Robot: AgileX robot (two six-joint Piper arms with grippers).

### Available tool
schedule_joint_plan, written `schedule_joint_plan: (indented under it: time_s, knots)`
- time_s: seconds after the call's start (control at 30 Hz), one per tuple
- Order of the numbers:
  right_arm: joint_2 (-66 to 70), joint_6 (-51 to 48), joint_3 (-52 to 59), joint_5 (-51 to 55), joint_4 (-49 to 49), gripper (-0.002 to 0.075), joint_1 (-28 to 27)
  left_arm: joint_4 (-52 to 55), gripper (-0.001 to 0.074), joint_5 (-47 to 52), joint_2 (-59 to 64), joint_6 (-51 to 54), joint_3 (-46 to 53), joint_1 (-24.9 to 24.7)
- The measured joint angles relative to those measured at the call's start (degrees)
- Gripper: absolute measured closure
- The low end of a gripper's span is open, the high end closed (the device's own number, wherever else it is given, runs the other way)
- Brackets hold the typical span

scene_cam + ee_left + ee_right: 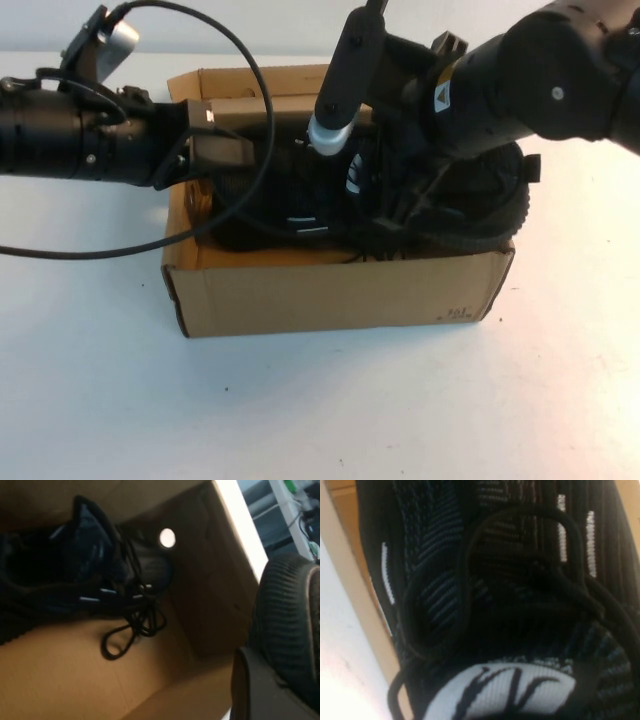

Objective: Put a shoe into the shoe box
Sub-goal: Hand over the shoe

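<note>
The brown shoe box (330, 290) stands open in the middle of the table. The shoe (490, 205), black ribbed knit, lies tilted at the box's right end, its heel over the right wall. Its white label with the dark M mark shows at the bottom of the right wrist view (505, 690). My right gripper (400, 195) reaches down into the box from the upper right and is shut on the shoe; its fingers are hidden. My left gripper (215, 150) is over the box's left end. In the left wrist view one dark finger (260, 690) lies next to ribbed black knit (290, 625).
The matching black sneaker (270, 225) with short white bars lies in the box along the far wall; it also shows in the left wrist view (75, 570) with loose laces. A round hole (167, 538) pierces the box wall. White table surrounds the box.
</note>
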Motion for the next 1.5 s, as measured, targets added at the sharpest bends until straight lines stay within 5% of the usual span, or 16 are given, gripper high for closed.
schedule_joint_plan:
  time_s: [0.47, 0.73, 1.0, 1.5]
  knots:
    - [1.2, 1.7, -0.6, -5.1, 0.2, 0.0240, -2.7, -3.6, 0.0633, -5.9, 0.8, 4.5, 0.0, 0.0]
    - [1.5, 2.1, -0.6, -2.1, 4.3, 0.0150, -3.1, -3.3, 0.0633, -6.2, 1.1, 5.7, 0.0, 0.0]
    - [1.6, 0.4, -0.6, -1.1, 5.4, 0.0139, -3.1, -4.4, 0.0633, -5.9, 2.3, 7.0, 0.0, 0.0]
    - [-2.6, -0.6, -0.9, 3.3, -3.2, 0.0135, -3.7, -8.8, 0.0633, -4.6, 2.6, 7.5, 0.0, -0.3]
